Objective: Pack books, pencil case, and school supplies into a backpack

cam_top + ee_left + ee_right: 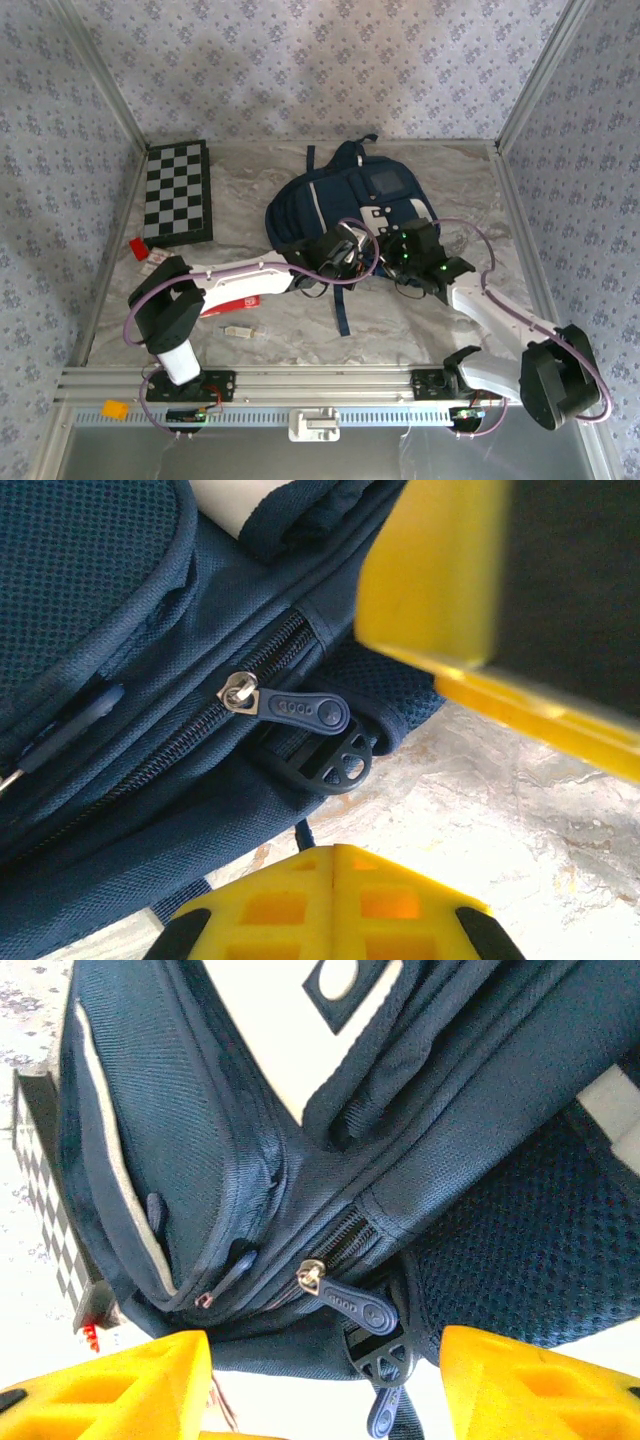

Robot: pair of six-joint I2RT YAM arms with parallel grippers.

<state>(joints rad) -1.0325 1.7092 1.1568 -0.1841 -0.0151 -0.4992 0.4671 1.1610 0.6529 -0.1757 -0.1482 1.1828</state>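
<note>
Backpack (340, 200) lying flat near middle of table (400, 335), front pocket up. In the wrist views the main zipper looks shut. Slider and blue zipper pull (350, 1305) sit at end of track, just beside a black plastic strap loop (375, 1360). So step in hand is prob. opening the bag, since nothing can go in before that.

Right end effector (320, 1350) spread, one yellow finger each side of the pull, not touching it. Judged to be lined up so as to close on the tab.

Left end effector (335, 852) pressed together, pinching nothing, low and just beside the same zipper corner. Maybe there to hold the fabric down while the other side pulls. Contact w/ bag cannot be told.

Pencil case (238, 301) on table, partly under left arm, apart from bag. Small pale stick (238, 331) nearer the arm bases. Both not yet packed.

Chequered board (178, 192) at far left, small red block (137, 247) just beside it. Neither belongs to the task.

Risk: pull is small and floppy and can slip out. Bag may slide if not held.
</note>
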